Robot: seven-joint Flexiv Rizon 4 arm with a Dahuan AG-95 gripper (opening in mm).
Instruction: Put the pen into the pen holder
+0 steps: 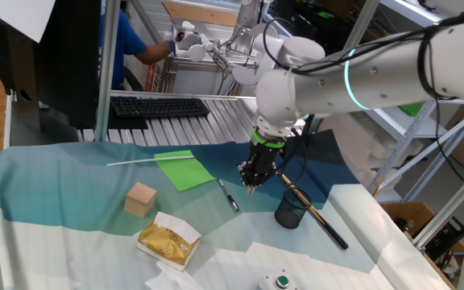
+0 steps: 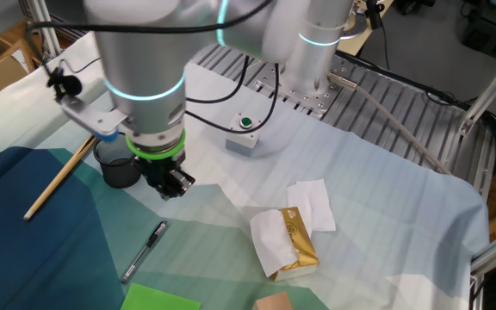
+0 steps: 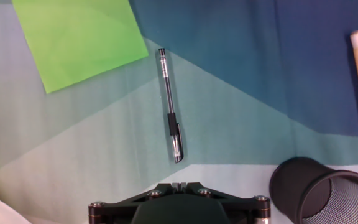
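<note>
hovering over the pen, nothing picked up yet

your gripper [image 1: 252, 184] hangs above the cloth [image 1: 71, 173], near the pen [image 1: 229, 196], which lies flat and untouched just beside the green sheet [image 1: 183, 170]. the holder [image 1: 290, 209] stands upright on the cloth, well apart from the pen, with the long stick [image 1: 312, 211] lying right against its side.

what could go wrong, as a judgement: the pen is slim and sits flat on soft cloth, so if you come down off its line the fingers may roll it away or pinch fabric with it. grab it near one end and it may tilt in the grip and catch the holder's rim. the stick beside the holder crowds that side; an approach from there could knock the stick or tip the light mesh cup.

what you can't see: the fingertips are out of the hand view, where only the gripper base shows at the bottom edge, but both fixed views show them. the jaws are closed. the holder's far rim is cut off in the hand view.
</note>
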